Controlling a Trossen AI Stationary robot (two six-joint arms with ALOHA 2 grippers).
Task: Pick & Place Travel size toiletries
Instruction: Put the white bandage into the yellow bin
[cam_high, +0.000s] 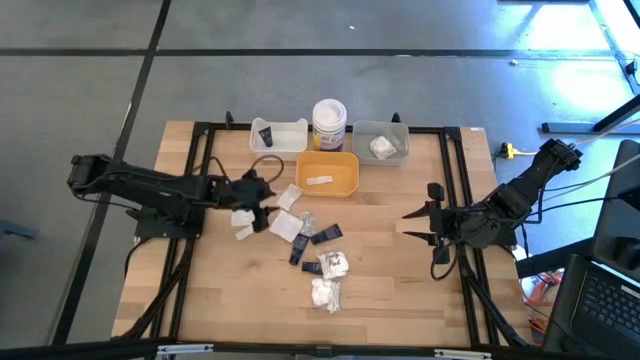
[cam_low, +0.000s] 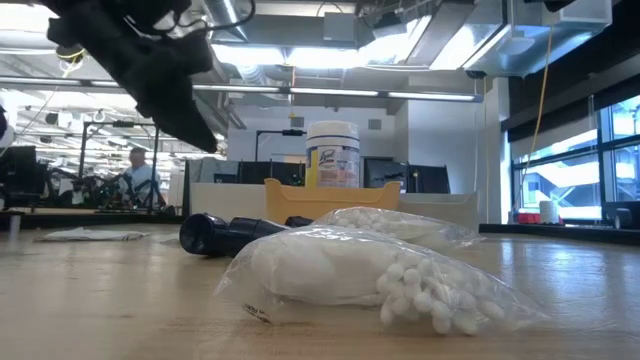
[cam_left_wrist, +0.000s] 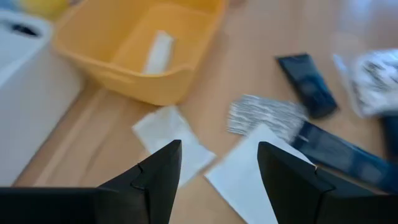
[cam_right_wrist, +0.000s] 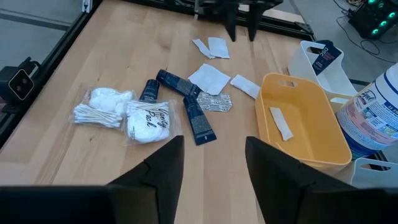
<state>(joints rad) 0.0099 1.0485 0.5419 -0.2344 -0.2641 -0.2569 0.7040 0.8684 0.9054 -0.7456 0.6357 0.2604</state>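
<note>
Two left fingers (cam_left_wrist: 155, 180) apart, apparently above white sachets (cam_left_wrist: 171, 140), not touching.

Pale wooden table (cam_high: 400, 270) – smooth plastic yellow tray (cam_high: 345, 180)

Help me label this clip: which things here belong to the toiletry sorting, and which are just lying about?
Job:
black tubes
white sachets
silver foil sachet
clear cotton bags
white tray, yellow tray, grey tray
left gripper, open over the sachets

Lying about:
white jar
right gripper, open, waiting
</note>
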